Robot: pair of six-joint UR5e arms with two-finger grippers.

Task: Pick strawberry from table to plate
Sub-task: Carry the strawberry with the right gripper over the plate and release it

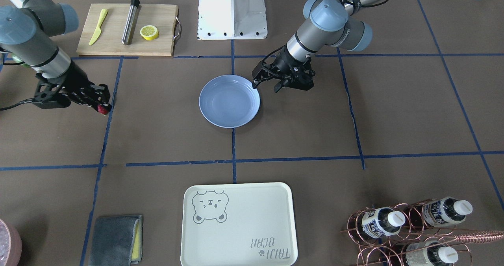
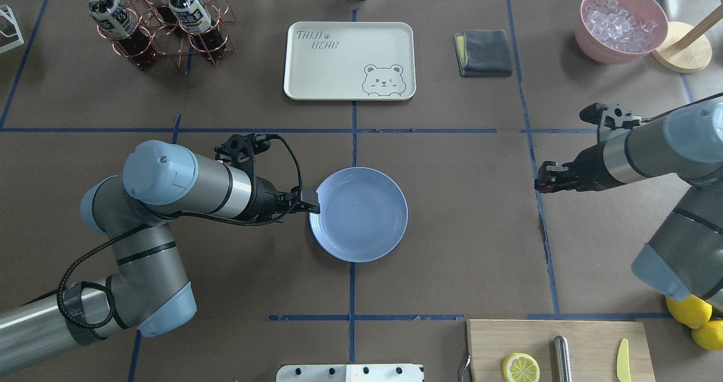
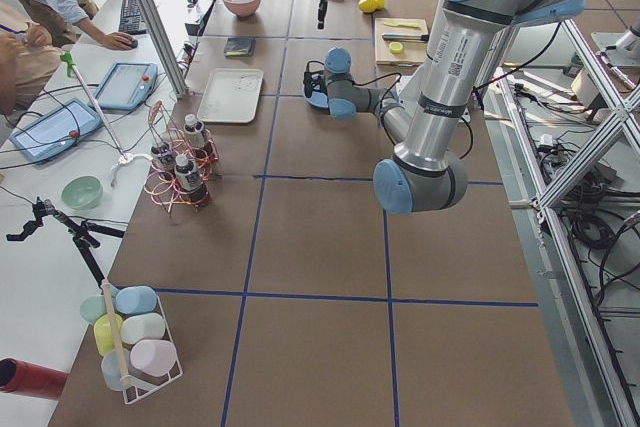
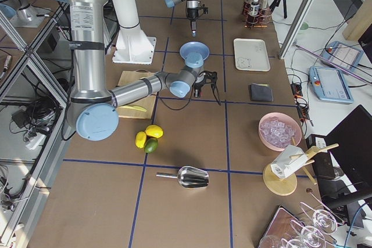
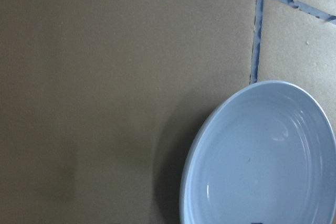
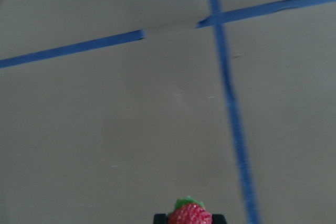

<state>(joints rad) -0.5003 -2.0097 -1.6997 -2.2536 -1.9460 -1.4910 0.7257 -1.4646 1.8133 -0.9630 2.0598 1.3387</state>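
Note:
The strawberry (image 1: pixel 104 109) is small and dark red, and my right gripper (image 1: pixel 101 105) is shut on it just above the brown table (image 1: pixel 165 112), beside a blue tape line. The right wrist view shows the strawberry (image 6: pixel 189 214) with its green tip between the fingertips at the bottom edge. The pale-blue plate (image 1: pixel 229 100) lies at the table's centre with nothing in it, well away from the berry. My left gripper (image 1: pixel 267 87) is open and hovers at the plate's rim. From overhead, the left gripper (image 2: pixel 310 202) touches or nearly touches the plate (image 2: pixel 361 215); the right gripper (image 2: pixel 543 183) sits far right.
A wooden cutting board (image 1: pixel 157 26) holds a lemon slice (image 1: pixel 149 32), a yellow knife and a metal rod. A cream bear tray (image 1: pixel 236 224), a grey cloth (image 1: pixel 116 240) and a copper bottle rack (image 1: pixel 405 226) line the operators' side. A pink bowl (image 2: pixel 621 23) and lemons (image 2: pixel 692 311) sit far right.

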